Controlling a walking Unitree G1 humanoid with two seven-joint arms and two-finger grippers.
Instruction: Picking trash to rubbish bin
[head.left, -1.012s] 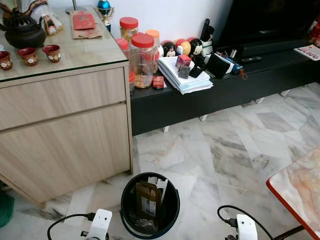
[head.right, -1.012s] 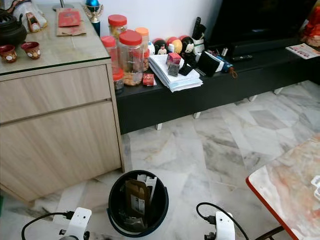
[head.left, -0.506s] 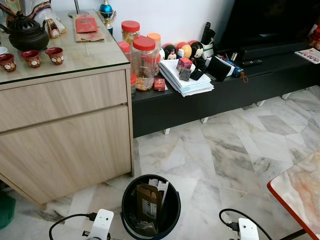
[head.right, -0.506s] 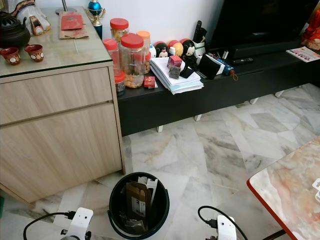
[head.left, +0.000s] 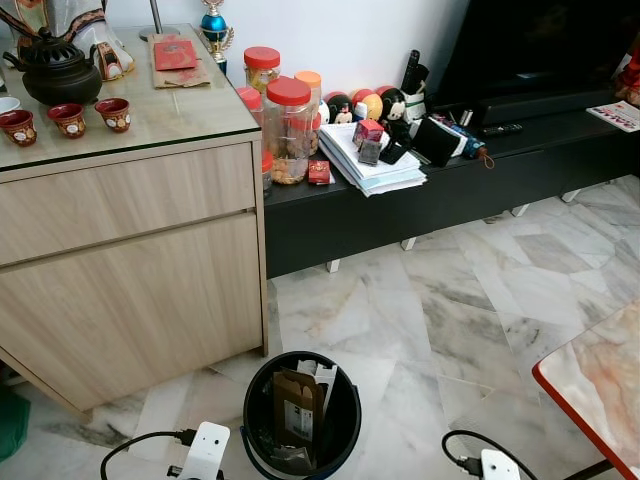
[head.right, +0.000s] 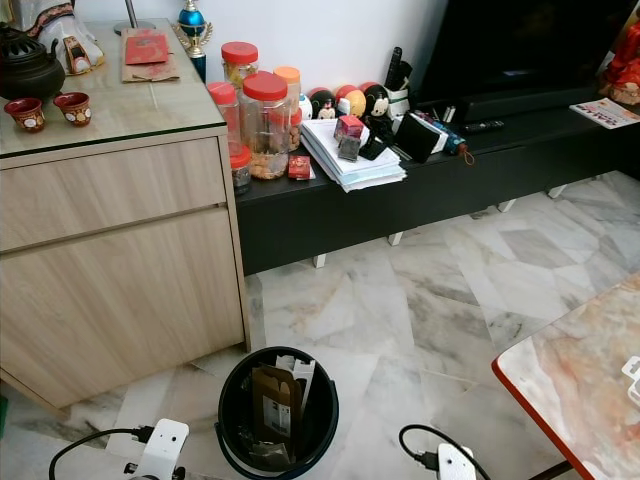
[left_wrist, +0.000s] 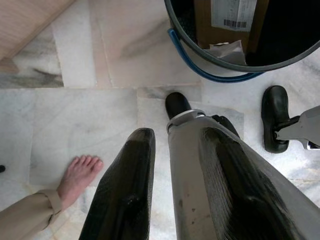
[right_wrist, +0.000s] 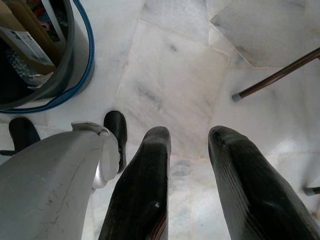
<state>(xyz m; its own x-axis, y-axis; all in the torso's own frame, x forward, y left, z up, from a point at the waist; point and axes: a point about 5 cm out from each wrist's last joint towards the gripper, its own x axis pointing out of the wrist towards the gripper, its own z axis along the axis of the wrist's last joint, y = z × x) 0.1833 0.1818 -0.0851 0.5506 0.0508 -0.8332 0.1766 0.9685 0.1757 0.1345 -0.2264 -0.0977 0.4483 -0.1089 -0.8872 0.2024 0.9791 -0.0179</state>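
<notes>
A black rubbish bin (head.left: 257, 405) with a blue handle stands on the marble floor in front of me, close to the wooden cabinet. It holds a brown cardboard box (head.left: 293, 405), white paper and other scraps. Both arms hang low on either side of the bin. In the left wrist view my left gripper (left_wrist: 178, 134) is open over the floor beside the bin (left_wrist: 200, 57), with my silver leg behind its fingers. In the right wrist view my right gripper (right_wrist: 191, 135) is open over bare floor, with the bin (right_wrist: 75, 65) off to one side. Neither gripper holds anything.
A wooden cabinet (head.left: 130, 260) with a teapot and cups stands at the left. Jars, papers and toys crowd the low black console (head.left: 440, 190). A red-edged marble table (head.left: 600, 380) juts in at the right, its leg (right_wrist: 275, 77) near my right gripper. A person's bare foot (left_wrist: 80, 175) is behind my left side.
The whole picture has slid down slightly, so the camera has moved. Both wrists sit a little lower in the frame. The bin and its contents have not moved.
</notes>
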